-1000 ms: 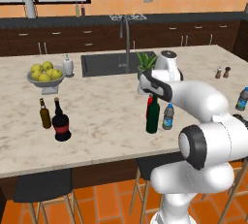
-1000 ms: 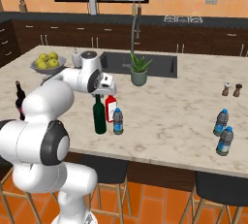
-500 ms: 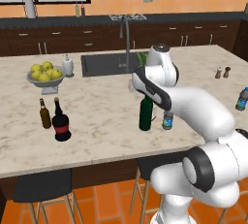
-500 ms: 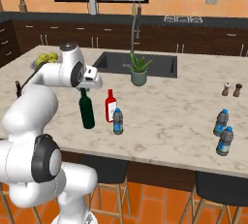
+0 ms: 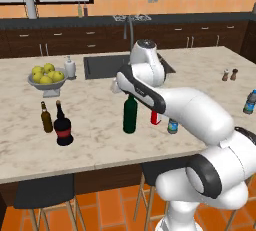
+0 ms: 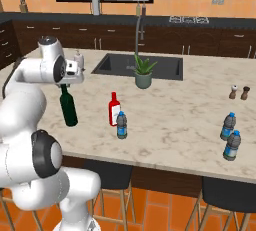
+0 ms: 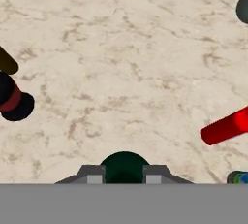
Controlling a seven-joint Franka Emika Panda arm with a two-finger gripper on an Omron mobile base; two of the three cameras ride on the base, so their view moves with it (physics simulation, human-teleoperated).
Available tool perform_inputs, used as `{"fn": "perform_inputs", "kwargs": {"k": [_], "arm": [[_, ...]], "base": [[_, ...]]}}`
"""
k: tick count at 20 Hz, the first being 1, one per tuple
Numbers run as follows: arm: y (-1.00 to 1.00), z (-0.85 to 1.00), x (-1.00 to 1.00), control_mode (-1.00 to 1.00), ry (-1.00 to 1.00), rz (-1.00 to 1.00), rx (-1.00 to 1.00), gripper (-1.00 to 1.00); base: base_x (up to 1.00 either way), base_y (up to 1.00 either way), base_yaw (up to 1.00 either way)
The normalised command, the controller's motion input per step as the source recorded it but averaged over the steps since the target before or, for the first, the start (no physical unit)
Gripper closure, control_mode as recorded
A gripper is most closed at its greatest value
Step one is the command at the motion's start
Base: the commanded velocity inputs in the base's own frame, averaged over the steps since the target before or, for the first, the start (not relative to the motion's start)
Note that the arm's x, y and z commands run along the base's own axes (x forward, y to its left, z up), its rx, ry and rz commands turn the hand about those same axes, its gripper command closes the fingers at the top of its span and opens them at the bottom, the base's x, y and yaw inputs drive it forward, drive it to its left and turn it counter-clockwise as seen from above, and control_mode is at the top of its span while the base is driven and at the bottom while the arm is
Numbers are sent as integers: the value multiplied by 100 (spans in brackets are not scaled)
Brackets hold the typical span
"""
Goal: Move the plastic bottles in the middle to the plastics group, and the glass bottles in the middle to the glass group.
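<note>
Green wine bottle (image 5: 130, 116) is held upright and moving left across the marble counter (image 5: 100, 140), near the front edge and to the left of the middle group; the gripper (image 5: 129, 93) sits at its neck, and in the hand view the dark green top (image 7: 124, 167) lies between the two finger tips (image 7: 91, 174), which press on it from both sides, so the jaws are closed on the neck; whether the base of the bottle touches the counter or hangs just above it, I cannot tell. Just to the right of it, the red bottle (image 6: 114, 109) with a pale label stands upright, and the small water bottle (image 6: 121, 125) with blue cap is just beside it, a little nearer to the front edge. To the far left, the amber bottle (image 5: 46, 117) and the squat black bottle (image 5: 63, 125) with red label stand close together. At the right end of the counter two small water bottles (image 6: 229, 135) stand near each other. Further back are a bowl of yellow fruit (image 5: 46, 76), a white soap dispenser (image 5: 69, 68), a potted plant (image 6: 143, 72), the sink (image 6: 120, 66) and two tiny shakers (image 6: 239, 92).
</note>
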Motion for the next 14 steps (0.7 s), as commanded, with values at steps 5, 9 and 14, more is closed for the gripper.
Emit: {"fn": "perform_inputs", "kwargs": {"k": [5,9,14], "arm": [[85,0,-17,-100,0,16,0,100],[98,0,-9,-100,0,5,0,100],[79,0,1,-100,0,0,0,100]], "base": [[0,0,0],[0,0,0],[0,0,0]]}}
